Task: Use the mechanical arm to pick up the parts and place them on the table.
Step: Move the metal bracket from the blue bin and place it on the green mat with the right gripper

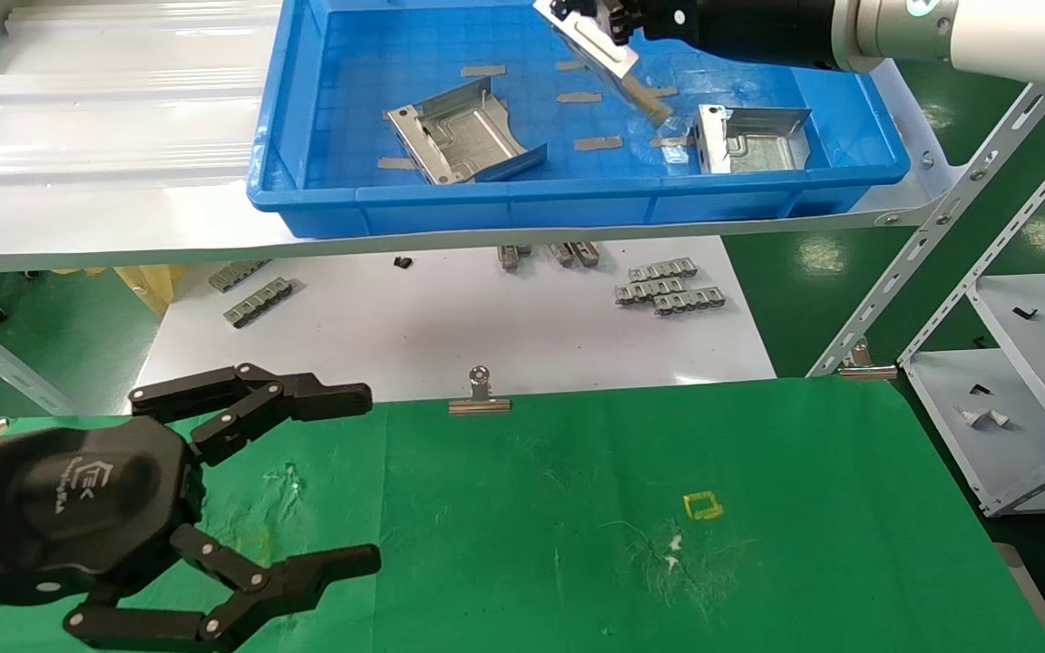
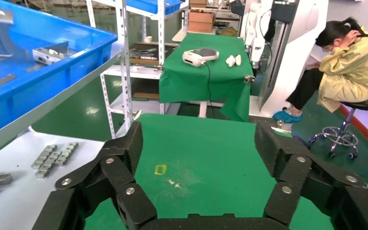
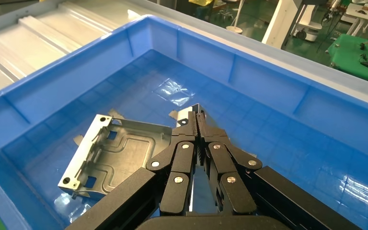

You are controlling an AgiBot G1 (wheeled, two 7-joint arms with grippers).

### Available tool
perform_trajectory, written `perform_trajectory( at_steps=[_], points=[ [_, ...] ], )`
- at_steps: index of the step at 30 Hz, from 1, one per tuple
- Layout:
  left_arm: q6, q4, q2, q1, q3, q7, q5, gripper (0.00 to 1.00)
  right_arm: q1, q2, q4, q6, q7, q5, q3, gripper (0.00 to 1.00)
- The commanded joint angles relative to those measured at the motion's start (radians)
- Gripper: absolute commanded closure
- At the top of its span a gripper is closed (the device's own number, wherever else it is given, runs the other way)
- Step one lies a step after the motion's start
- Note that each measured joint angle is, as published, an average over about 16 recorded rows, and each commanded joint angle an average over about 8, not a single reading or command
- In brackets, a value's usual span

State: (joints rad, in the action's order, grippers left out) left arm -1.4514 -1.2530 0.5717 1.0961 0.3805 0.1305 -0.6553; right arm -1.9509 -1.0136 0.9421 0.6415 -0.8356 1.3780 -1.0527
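At the top of the frame, the right gripper pinches a plate edge-on, still inside the blue bin; the left gripper hangs spread, idle, lower left.

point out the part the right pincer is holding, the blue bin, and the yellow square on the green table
held part (image 1: 590,47), head view, its shiny flat face
blue bin (image 1: 577,204), head view, near wall
yellow square (image 1: 703,505), head view, centre of outline

Right end effector clamped shut; left end effector spread wide.
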Motion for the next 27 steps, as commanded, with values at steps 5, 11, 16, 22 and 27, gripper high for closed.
perform_trajectory(
  at_steps=[5,11,16,22,27],
  points=[
    [0.000,0.000,0.000,0.000,0.000,0.000,0.000,0.00,0.021,-0.001,-0.014,-0.015,0.059,0.007,0.000,1.00],
    [0.000,0.000,0.000,0.000,0.000,0.000,0.000,0.00,0.047,-0.047,-0.079,-0.036,0.125,0.010,-0.003,1.00],
    [0.000,0.000,0.000,0.000,0.000,0.000,0.000,0.00,0.066,-0.099,-0.147,-0.045,0.168,0.003,-0.004,1.00],
    [0.000,0.000,0.000,0.000,0.000,0.000,0.000,0.00,0.082,-0.144,-0.206,-0.053,0.222,-0.011,0.003,1.00],
    [0.000,0.000,0.000,0.000,0.000,0.000,0.000,0.00,0.090,-0.174,-0.233,-0.077,0.284,-0.007,0.007,1.00]
  ],
)
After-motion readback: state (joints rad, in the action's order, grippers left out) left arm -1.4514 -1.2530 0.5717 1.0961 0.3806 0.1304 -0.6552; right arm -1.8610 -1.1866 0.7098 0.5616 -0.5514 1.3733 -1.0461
